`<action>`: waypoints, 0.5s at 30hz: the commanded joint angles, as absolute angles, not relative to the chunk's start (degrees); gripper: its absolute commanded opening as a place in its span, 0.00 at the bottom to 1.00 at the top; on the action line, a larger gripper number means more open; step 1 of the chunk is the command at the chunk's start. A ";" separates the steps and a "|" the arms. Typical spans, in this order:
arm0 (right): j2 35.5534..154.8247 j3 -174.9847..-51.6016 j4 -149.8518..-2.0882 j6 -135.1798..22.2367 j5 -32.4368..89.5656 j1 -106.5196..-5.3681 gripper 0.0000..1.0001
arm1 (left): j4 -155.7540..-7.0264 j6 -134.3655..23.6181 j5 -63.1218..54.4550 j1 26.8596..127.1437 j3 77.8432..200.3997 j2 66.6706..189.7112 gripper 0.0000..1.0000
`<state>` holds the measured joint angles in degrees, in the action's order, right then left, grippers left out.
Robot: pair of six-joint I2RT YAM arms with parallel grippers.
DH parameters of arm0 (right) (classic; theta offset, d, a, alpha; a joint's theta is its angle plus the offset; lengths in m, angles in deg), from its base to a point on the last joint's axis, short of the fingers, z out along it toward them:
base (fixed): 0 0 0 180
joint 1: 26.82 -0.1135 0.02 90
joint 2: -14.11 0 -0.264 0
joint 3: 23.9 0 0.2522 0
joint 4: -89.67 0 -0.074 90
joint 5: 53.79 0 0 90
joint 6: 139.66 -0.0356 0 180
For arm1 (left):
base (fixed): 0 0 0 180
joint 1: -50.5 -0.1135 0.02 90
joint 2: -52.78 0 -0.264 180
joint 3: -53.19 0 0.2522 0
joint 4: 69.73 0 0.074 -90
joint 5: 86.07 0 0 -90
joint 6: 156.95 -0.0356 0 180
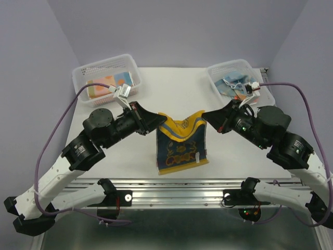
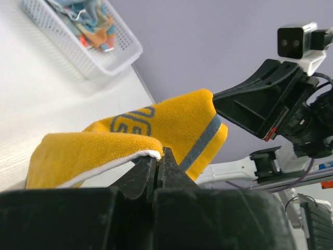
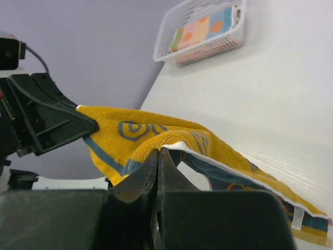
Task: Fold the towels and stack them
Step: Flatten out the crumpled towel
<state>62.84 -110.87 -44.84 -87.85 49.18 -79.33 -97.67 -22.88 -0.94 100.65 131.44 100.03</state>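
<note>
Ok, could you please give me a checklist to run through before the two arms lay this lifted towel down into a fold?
1. Grip of the left gripper on one top corner of the yellow and blue towel: ok, shut on it.
2. Grip of the right gripper on the other top corner: ok, shut on it.
3. Top edge taut between the grippers: not ok, it sags in the middle.
4. Lower end of the towel resting on the table: not ok, it hangs in the air.
5. The left basket and the right basket apart from the towel: ok.
</note>
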 commanded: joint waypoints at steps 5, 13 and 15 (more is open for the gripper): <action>62.10 -120.36 -49.67 -87.71 32.26 -79.11 0.01 | -96.85 -21.69 -3.54 100.86 138.85 94.98 0.00; 60.87 -118.35 -54.24 -92.20 25.38 -79.11 0.01 | -94.92 -20.20 -10.31 100.78 138.50 93.56 0.00; 60.34 -117.38 -54.15 -91.59 27.32 -79.11 0.01 | -95.01 -20.46 -8.65 100.78 138.06 94.00 0.00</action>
